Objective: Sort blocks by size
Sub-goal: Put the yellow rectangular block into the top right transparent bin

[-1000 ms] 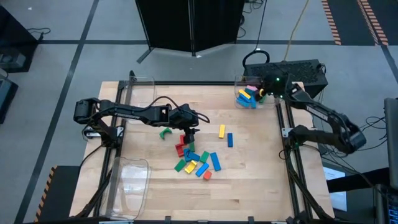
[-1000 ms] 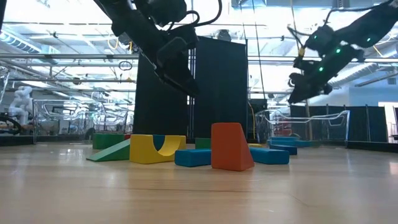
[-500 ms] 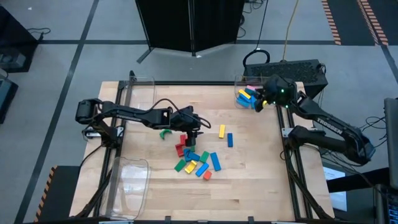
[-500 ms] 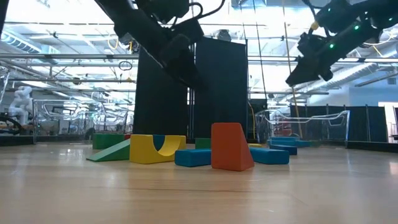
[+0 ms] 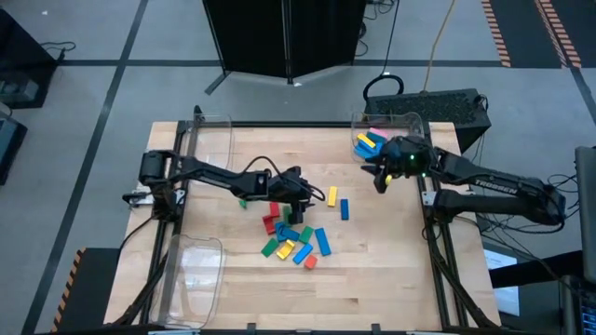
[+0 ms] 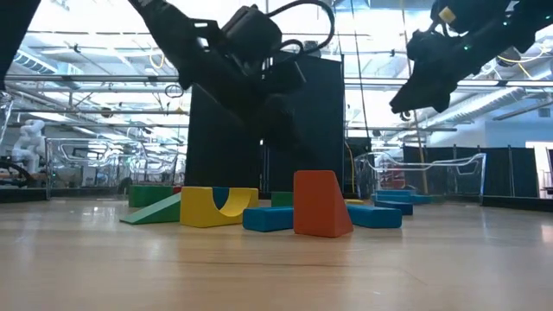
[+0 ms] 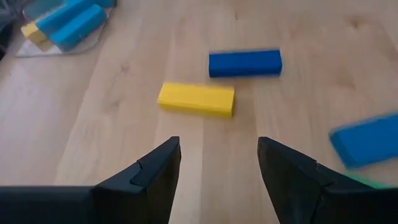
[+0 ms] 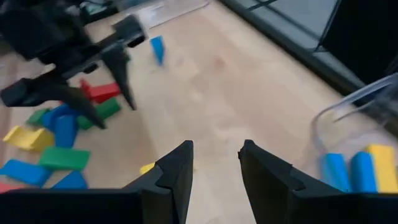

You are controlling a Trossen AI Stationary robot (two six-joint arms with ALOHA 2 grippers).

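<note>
left claw (image 5: 307, 191) half open and empty, lined up on the short yellow rectangular block (image 7: 196, 99).

from my seat the left claw hangs low over the wooden table (image 5: 391, 270), the yellow block just ahead of its fingers (image 7: 155, 171) and a blue rectangular block (image 7: 244, 63) near beyond it. the main heap of mixed coloured blocks (image 5: 293, 237) lies just beside the claw, toward the table's near edge. my right claw (image 5: 380, 179) is also parted and carrying nothing, hovering by the clear plastic bin (image 5: 410, 119) that already holds blue and yellow blocks (image 5: 368, 144). my worry: the yellow block lies crosswise to the gap, so if i drop without turning the wrist, a finger could land on it and skid it into the blue one, or i pinch its long axis and it twists free.
</note>
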